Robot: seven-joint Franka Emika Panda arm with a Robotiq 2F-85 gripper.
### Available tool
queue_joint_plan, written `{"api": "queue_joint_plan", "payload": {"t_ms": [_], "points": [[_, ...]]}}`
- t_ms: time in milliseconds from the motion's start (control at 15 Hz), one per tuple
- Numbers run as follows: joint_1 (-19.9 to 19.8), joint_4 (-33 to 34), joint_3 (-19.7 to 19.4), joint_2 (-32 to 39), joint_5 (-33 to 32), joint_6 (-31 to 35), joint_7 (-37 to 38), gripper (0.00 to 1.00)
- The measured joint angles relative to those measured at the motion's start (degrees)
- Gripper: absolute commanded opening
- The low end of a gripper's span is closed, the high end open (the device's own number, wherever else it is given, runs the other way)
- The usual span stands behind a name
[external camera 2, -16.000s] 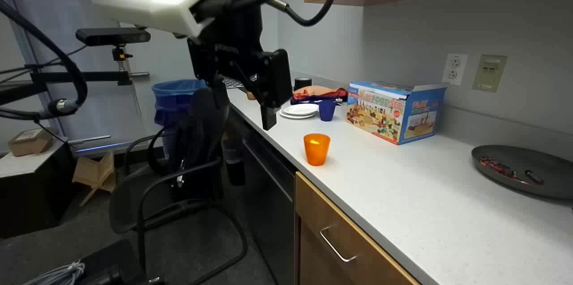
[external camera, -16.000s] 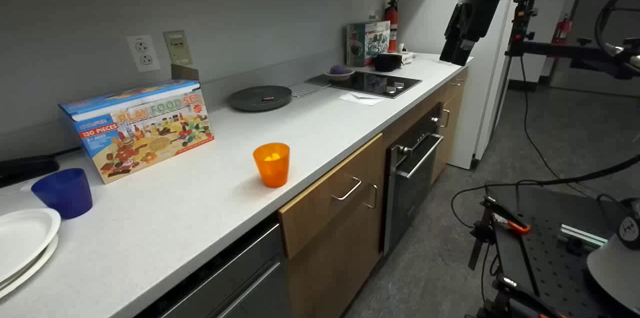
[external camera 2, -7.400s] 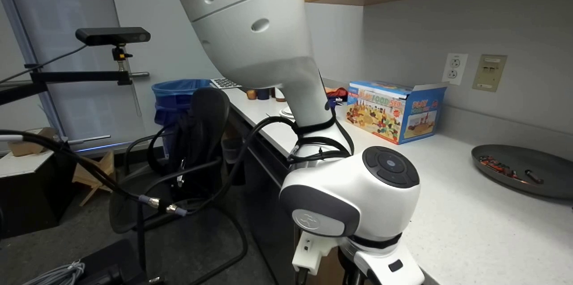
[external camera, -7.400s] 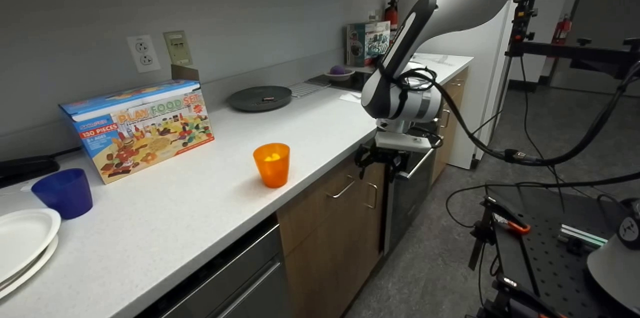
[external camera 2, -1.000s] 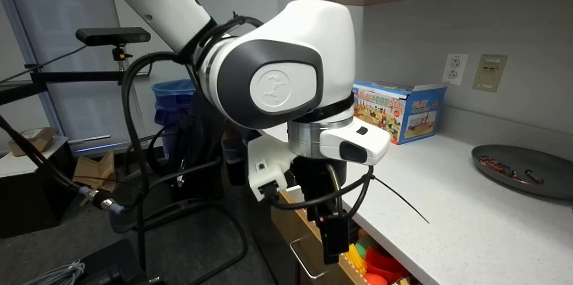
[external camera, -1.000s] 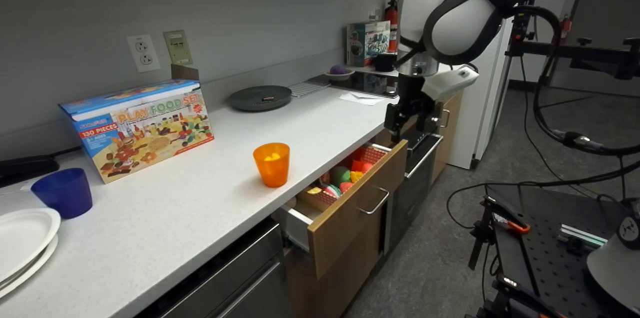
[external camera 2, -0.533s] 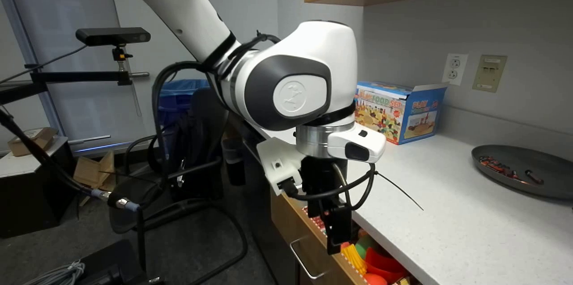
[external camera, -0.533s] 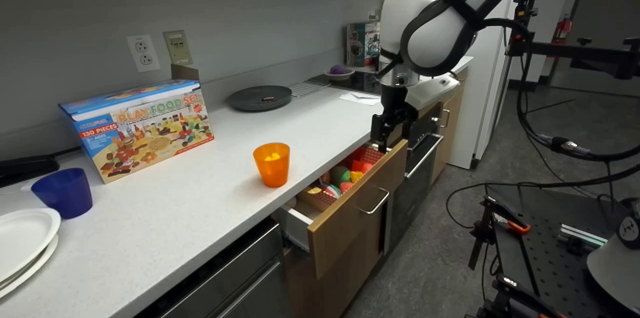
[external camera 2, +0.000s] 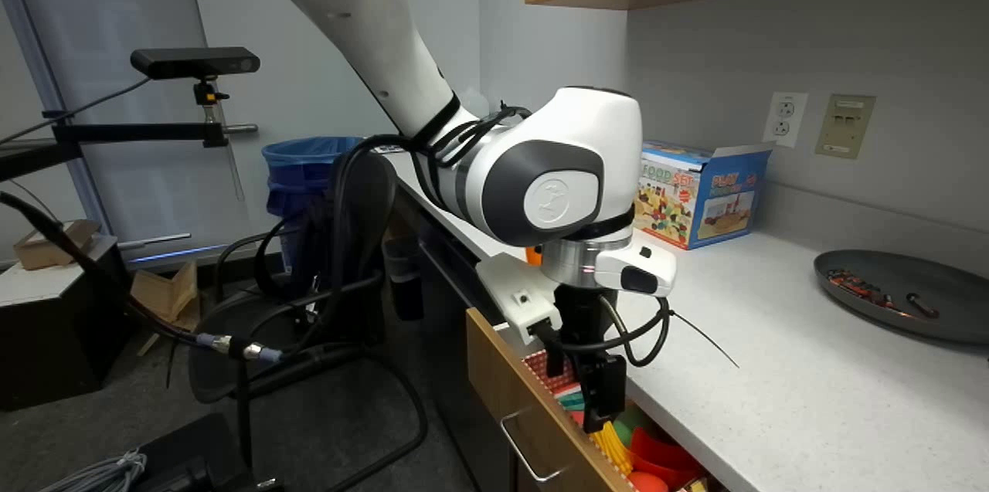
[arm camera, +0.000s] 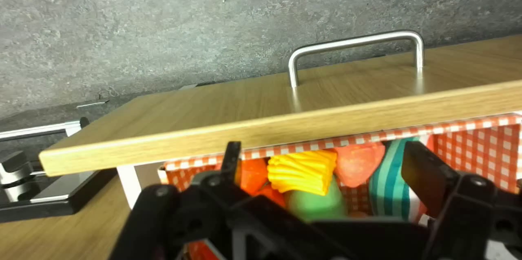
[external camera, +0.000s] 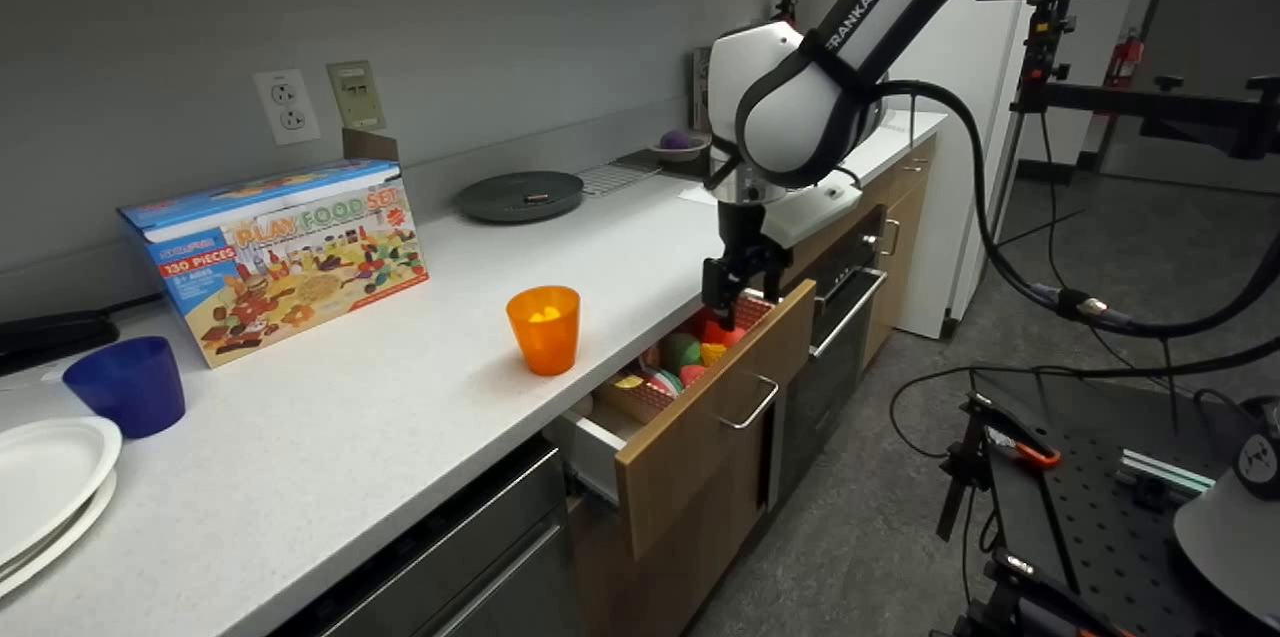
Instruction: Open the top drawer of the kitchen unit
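1 kitchen unit (external camera: 680,567), brown-fronted; risk: its tabletop (external camera: 440,427) edge could be struck by an inward move.
1 top drawer (external camera: 690,452), set in that unit, standing pulled out (the task looks done); risk: a stray push on its front could slide it shut.
1 pincer (arm camera: 324,156), jaws apart, nothing seen held, over the drawer's contents; risk: lowered further, it may hook a rim.
1 checked container (arm camera: 481,150), inside the drawer; risk: tipped if hooked.
Toy food (arm camera: 304,170), several pieces; risk: spilled by that tipping.
Against 0.5 s earlier: drawer opening unchanged; pincer lower, farther in.
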Motion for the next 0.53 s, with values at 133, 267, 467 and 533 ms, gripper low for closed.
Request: {"api": "queue_joint_plan", "payload": {"t_ms": [133,267,467,533], "points": [[0.03,1.6,0.41,2.13,0.06,0.05,-0.31,1.0],[0.03,2.87,0.63,3.84,0.43,0.24,-0.98,1.0],[-0.14,3.83,0.84,5.78,2.82,0.88,-3.72,1.0],[-0.29,4.0,0.9,6.15,3.83,1.18,-4.81,1.0]]}}
